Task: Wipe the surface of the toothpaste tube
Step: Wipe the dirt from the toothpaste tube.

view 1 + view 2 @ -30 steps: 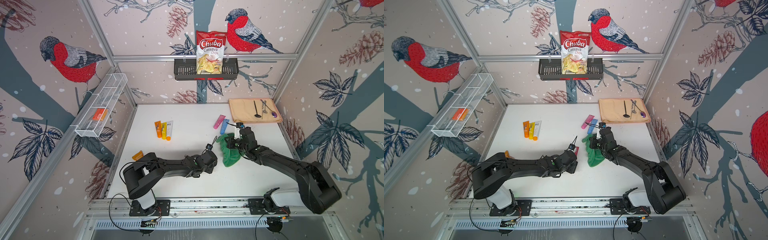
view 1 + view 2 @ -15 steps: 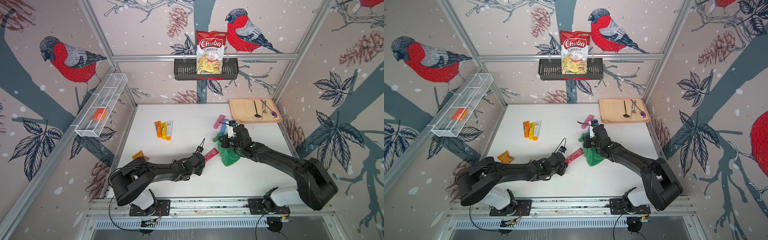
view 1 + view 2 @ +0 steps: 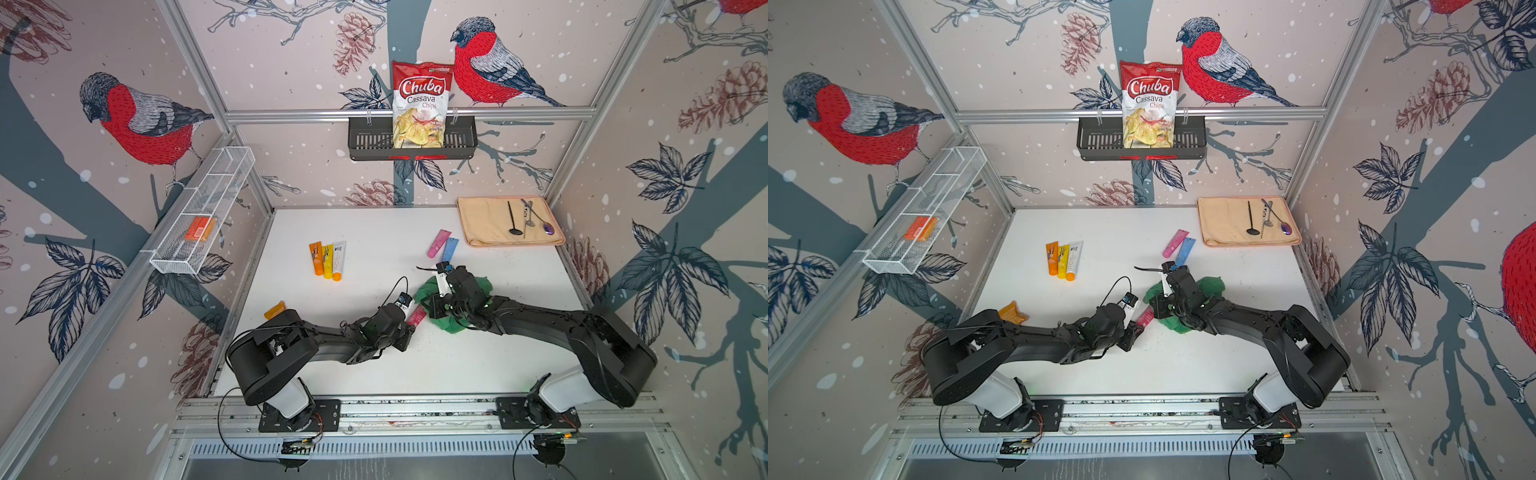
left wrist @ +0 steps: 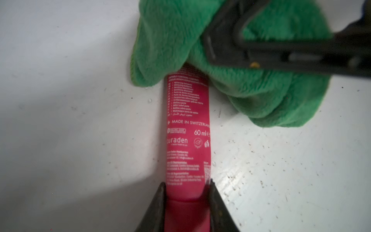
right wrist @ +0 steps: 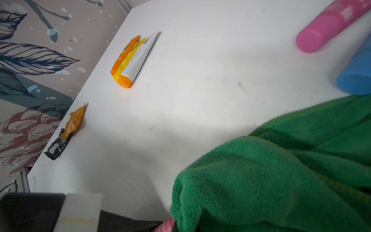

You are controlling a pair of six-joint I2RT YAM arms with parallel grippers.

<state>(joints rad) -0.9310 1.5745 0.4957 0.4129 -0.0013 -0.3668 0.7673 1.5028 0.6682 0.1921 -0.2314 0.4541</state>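
The left hand [image 4: 187, 183] is closed on the near end of the red toothpaste tube [image 4: 187, 120]. One finger presses each side, and the tube lies flat on the white surface [image 4: 60, 100]. The tube's far end is tucked under a bunched green cloth [image 4: 261, 90]. The right hand [image 3: 436, 305] pinches that cloth shut and holds it down over the tube.

The tube looks light and soft-walled, so a hard squeeze would probably dent it or force paste toward the cap. Its glossy skin is likely slippery, and the round body may roll under a sideways rub. The best hold seems to be where the left hand has it, at the end away from the cloth. That leaves the printed length free for wiping.

White print on the tube reads "MADE IN SWITZERLAND", "60 ml" and "curaden", its first letter cut off at the edge. The smaller lines are too blurred to read.

To the left of the tube, in a top view, lies a crumpled orange wrapper [image 3: 275, 309]. Beyond the tube are three tubes side by side [image 3: 327, 259], orange, yellow and white. Also beyond it lie a pink tube [image 3: 439, 243] and a blue tube [image 3: 450, 249] together. Farther beyond, to the right, a beige mat [image 3: 482, 224] carries some utensils. Farthest from the tube, a bag [image 3: 419, 104] marked "Chuba Cassava Chips" stands in a black basket [image 3: 370, 141] on the wall.
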